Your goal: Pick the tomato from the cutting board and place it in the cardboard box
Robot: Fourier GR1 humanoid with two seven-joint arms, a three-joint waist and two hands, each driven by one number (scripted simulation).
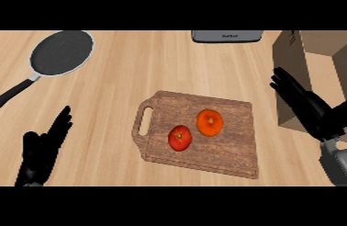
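On the cutting board sits the red tomato, just beside an orange fruit, untouched. My right hand hangs to their right with fingers straight and spread, in front of the cardboard box. My left hand rests open at the lower left, fingers up, below a frying pan.

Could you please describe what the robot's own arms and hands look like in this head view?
Both hands are matte black, with slender, segmented fingers and a thumb. The left hand shows only as black hand; its forearm is hardly visible. The right hand joins a grey, smooth, rounded forearm at the wrist. No cables, markings or sleeves can be seen on either.
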